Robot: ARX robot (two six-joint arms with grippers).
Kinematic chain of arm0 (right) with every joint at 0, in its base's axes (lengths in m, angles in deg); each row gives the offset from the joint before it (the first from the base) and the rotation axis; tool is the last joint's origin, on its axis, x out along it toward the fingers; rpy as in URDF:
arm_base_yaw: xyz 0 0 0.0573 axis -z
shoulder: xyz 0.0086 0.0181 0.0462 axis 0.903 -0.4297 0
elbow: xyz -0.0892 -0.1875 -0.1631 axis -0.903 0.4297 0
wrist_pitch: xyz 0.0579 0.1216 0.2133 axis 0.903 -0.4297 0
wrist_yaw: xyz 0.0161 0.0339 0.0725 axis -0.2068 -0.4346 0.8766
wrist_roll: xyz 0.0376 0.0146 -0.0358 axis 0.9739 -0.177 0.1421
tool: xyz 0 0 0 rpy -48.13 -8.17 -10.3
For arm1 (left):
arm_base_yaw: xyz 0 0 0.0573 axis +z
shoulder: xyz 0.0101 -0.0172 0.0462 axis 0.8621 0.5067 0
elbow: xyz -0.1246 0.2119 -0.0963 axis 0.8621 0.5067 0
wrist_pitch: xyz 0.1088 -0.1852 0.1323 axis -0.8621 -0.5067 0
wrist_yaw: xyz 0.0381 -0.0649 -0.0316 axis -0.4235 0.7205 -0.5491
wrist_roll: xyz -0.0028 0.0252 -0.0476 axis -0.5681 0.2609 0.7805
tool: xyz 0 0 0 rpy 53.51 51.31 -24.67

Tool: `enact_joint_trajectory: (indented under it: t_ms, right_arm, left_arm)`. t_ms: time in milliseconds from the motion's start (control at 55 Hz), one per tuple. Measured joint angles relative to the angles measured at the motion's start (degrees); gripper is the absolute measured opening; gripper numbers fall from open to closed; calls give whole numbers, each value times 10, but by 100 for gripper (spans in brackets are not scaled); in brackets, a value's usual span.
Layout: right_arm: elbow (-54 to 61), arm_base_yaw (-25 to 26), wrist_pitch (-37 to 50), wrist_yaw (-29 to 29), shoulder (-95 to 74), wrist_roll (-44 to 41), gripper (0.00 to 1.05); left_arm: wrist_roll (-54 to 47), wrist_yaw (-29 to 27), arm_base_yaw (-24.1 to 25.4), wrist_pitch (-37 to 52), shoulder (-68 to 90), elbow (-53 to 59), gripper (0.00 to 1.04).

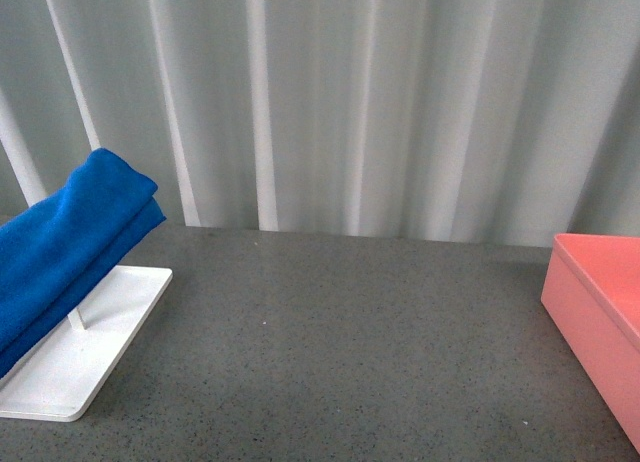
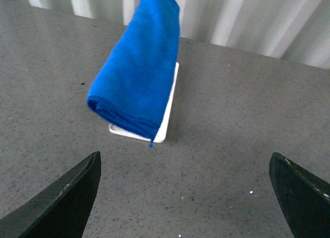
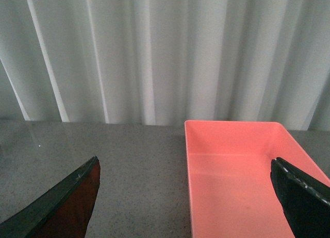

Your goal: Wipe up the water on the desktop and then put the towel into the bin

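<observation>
One towel (image 1: 70, 247) is counted; it is shown in the front view and in the left wrist view, and only one is meant. One bin (image 1: 600, 322) is counted, likewise shown in two views, front and right wrist. One white base (image 1: 95, 357) is counted beneath the towel, and one thin post (image 1: 76, 319) is seen standing on it. One desktop (image 1: 350, 352) is counted, and one curtain (image 1: 350, 102) behind it. Two grippers are counted, one per wrist view: the left gripper (image 2: 184, 158) and the right gripper (image 3: 184, 159). Two fingers (image 2: 62, 202) are shown on each, four in all.
</observation>
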Motion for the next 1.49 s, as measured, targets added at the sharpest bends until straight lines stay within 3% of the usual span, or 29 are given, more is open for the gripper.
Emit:
enact_joint_trajectory:
  t_ms: [145,236,327,455,600,964,1236,1491]
  right_arm:
    - [0,0,0,0,0,0,98]
    - [0,0,0,0,0,0,98]
    - [0,0,0,0,0,0,98]
    - [0,0,0,0,0,0,98]
    - [0,0,0,0,0,0,98]
    - [0,0,0,0,0,0,98]
    - [0,0,0,0,0,0,98]
    - [0,0,0,0,0,0,98]
  left_arm:
    - [-12,56,33,154,237,-120,98]
    - [-40,73,42,182,381,-223,98]
    - [-80,74,38,148,534,-341,98]
    - [-153,24,41,64,762,-561,98]
    - [-192,-1,51,-25,903,-721,98]
    - [-196,-34,82,-103,1024,-885,98]
    - [-169,-11,81,-152,1070,-920,98]
    - [-168,-12,74,-139,1087,-919,98]
